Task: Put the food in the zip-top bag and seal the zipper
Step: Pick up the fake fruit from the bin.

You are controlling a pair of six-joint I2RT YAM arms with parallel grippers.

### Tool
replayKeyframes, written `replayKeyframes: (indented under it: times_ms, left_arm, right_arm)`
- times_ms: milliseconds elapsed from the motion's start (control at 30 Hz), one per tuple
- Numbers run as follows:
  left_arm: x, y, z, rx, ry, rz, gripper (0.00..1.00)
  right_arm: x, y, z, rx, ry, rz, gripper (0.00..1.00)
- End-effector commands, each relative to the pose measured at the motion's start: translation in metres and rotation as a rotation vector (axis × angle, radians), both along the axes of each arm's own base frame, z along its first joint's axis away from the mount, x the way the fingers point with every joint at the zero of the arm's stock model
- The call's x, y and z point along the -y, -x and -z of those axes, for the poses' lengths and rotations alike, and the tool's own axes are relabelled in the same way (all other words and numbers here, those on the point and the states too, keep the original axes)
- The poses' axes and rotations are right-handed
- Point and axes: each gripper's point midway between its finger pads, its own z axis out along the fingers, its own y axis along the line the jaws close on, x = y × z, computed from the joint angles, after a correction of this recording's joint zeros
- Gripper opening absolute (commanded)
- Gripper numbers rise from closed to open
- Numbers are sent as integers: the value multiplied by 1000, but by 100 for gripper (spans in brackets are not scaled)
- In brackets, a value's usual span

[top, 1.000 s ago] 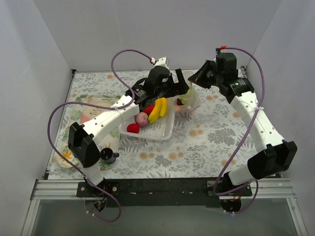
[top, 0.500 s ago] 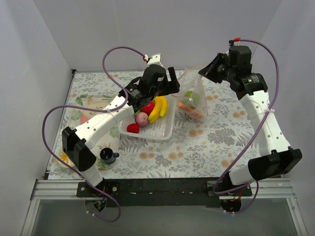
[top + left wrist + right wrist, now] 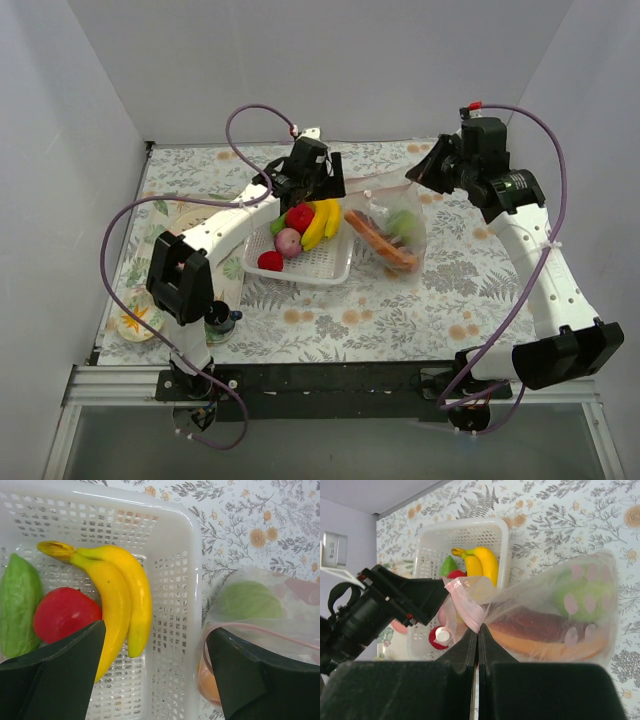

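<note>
Right gripper (image 3: 478, 636): fingers pressed together, pinching the pink zipper (image 3: 466, 607) at one end of the bag's mouth, above the table's far edge and right of its middle. From this pinch the zip-top bag (image 3: 392, 228) slopes down toward the table's centre, its mouth gaping on the side facing the basket. Inside the bag lie an orange carrot (image 3: 378, 236) and a pale green cabbage (image 3: 404, 222); the right wrist view shows a darker item between them that cannot be identified.

Left gripper (image 3: 155, 647): fingers spread wide, holding nothing, poised over the gap between the basket's right wall and the bag's mouth, near the middle of the far edge. Just beside the bag, on the side toward the left edge, stands the white slotted basket (image 3: 302, 274). It holds a yellow banana bunch (image 3: 120, 592), a red apple (image 3: 62, 615), a green cucumber (image 3: 17, 602), a purple onion (image 3: 288, 242) and a small red tomato (image 3: 269, 261).
</note>
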Motion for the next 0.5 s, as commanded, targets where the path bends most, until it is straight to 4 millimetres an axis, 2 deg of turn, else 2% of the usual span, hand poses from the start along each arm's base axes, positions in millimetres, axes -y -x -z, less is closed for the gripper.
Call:
replayKeyframes:
  times_ms: [0, 33, 67, 100, 133, 200, 267, 333, 433, 467]
  left_arm:
    - [-7, -9, 10, -18, -61, 34, 80]
    - [-7, -2, 16, -23, -48, 61, 81]
    - [4, 10, 7, -15, 14, 135, 83]
    - [9, 15, -23, 69, 87, 168, 83]
    - [7, 26, -16, 61, 99, 191, 82]
    - [14, 41, -34, 96, 167, 265, 81]
    - [17, 47, -30, 78, 173, 298, 79]
    - [18, 53, -36, 87, 194, 318, 78]
    - [26, 64, -36, 71, 258, 363, 71]
    - [29, 68, -34, 51, 281, 369, 63]
  right_arm:
    - [18, 1, -41, 171, 16, 59, 1]
    - [21, 1, -41, 176, 27, 62, 1]
    - [20, -1, -39, 169, 35, 57, 1]
    - [20, -2, -35, 161, 40, 56, 1]
    - [19, -4, -30, 148, 40, 52, 1]
    - [10, -9, -25, 145, 14, 24, 1]
    - [0, -12, -12, 112, -17, -8, 1]
    - [-12, -14, -5, 96, -13, -35, 1]
    - [-28, -19, 11, 64, 20, -66, 1]
    - [-33, -20, 19, 48, 26, -74, 1]
